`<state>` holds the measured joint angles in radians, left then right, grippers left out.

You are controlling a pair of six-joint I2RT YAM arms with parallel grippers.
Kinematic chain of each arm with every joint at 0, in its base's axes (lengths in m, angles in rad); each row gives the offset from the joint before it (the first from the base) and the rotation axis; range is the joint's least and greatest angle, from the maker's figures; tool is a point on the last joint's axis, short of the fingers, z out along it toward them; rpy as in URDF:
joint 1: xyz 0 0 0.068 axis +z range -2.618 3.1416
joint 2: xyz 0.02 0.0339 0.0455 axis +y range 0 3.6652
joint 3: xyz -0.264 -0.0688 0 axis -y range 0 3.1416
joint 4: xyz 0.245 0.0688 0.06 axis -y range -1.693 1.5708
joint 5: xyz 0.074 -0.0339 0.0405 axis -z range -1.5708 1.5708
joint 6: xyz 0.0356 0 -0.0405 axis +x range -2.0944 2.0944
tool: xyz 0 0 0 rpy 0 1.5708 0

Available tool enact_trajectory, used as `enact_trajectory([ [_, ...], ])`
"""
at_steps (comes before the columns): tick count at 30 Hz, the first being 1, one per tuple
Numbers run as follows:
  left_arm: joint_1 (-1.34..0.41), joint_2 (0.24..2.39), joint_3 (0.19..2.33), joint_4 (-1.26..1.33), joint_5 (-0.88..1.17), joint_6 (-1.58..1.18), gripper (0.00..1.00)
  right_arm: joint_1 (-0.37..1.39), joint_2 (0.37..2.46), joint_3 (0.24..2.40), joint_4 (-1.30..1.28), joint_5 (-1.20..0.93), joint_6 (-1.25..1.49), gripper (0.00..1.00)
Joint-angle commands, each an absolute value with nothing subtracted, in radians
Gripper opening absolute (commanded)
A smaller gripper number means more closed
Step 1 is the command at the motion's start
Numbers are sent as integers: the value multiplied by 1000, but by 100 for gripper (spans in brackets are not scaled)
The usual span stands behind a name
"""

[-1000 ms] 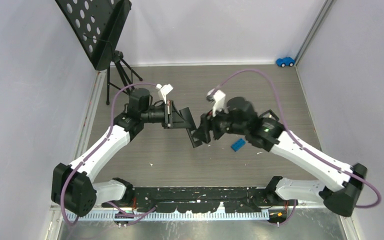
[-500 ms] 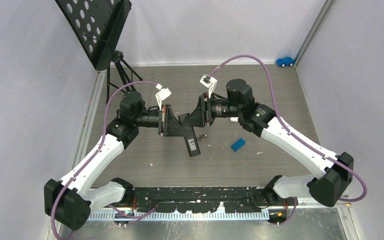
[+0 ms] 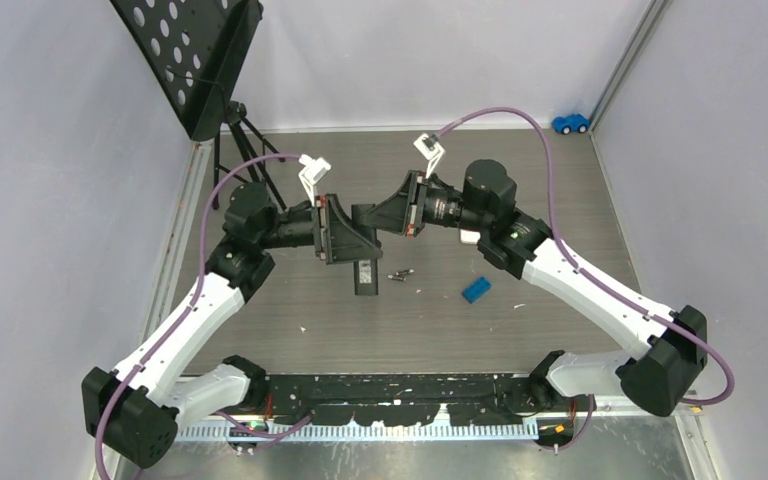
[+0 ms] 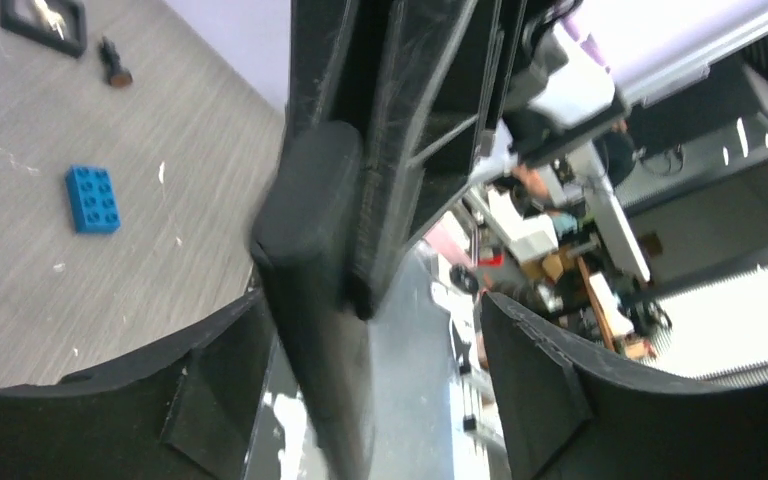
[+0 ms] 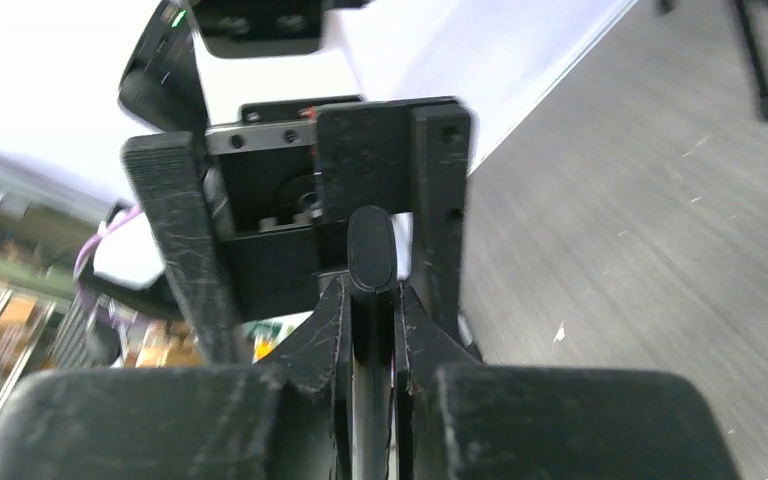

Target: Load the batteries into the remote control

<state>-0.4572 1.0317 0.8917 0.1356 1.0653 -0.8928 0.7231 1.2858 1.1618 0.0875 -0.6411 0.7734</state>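
The right gripper is clamping narrowly on a long, flat, black plastic remote control and is holding it in the air above the grey wood-grain table, between the two arms. In the right wrist view the remote is appearing edge-on, with its rounded end sticking out past the fingertips. The left gripper is facing it with the fingers spread wide. The remote is passing between them, close to one finger, and I cannot tell if it is touching. So, as I judge it, only the right side is carrying the remote.

The small dark cylinder batteries are lying on the table, in the top view just beside the raised remote, toward the right arm. I am counting one or perhaps two; they are too small to be sure. A blue rectangular plastic block is lying farther right, apart from them.

In my judgement the task is only in its preparing part. No battery is sitting in a gripper, and none is showing inside the remote. A lighter patch is showing on the remote in the top view, but I cannot tell whether it is an open compartment or a label. What is remaining: exposing the compartment if closed, picking each battery, and seating it inside.
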Motion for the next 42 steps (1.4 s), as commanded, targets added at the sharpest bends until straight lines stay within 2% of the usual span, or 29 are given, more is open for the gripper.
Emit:
enact_trajectory([
  [1, -457, 989, 878, 412, 884, -1137, 78, 721, 1179, 1107, 234, -318, 885, 0],
  [6, -457, 953, 820, 463, 718, -1192, 82, 721, 1068, 996, 333, -62, 936, 0],
  [11, -457, 954, 769, 579, 639, -1272, 77, 721, 998, 842, 558, 150, 1053, 0],
  [15, -458, 979, 763, 594, 632, -1314, 76, 721, 1018, 802, 655, 190, 1125, 0],
  [21, -460, 1026, 767, 666, 656, -1400, 66, 722, 1083, 794, 731, 182, 1174, 0],
  [24, -463, 1043, 770, 677, 676, -1413, 54, 721, 1096, 793, 742, 187, 1175, 0],
  [27, -465, 1050, 770, 677, 684, -1414, 33, 721, 1101, 789, 743, 190, 1175, 0],
  [29, -464, 1053, 772, 675, 689, -1403, 14, 721, 1097, 788, 731, 179, 1172, 1],
  [31, -463, 1051, 781, 634, 706, -1360, 1, 707, 1087, 805, 675, 121, 1144, 6],
  [32, -456, 1046, 793, 578, 723, -1311, 0, 684, 1079, 826, 628, 68, 1118, 13],
  [36, -442, 1025, 891, 196, 786, -1067, 0, 559, 1062, 919, 370, -230, 998, 51],
  [37, -439, 1028, 911, 148, 816, -1022, 0, 529, 1063, 938, 329, -310, 970, 57],
  [39, -435, 1036, 941, 95, 900, -957, 0, 490, 1076, 979, 236, -480, 896, 62],
  [42, -430, 1052, 963, 49, 1022, -871, 0, 478, 1106, 1027, 123, -689, 779, 63],
])
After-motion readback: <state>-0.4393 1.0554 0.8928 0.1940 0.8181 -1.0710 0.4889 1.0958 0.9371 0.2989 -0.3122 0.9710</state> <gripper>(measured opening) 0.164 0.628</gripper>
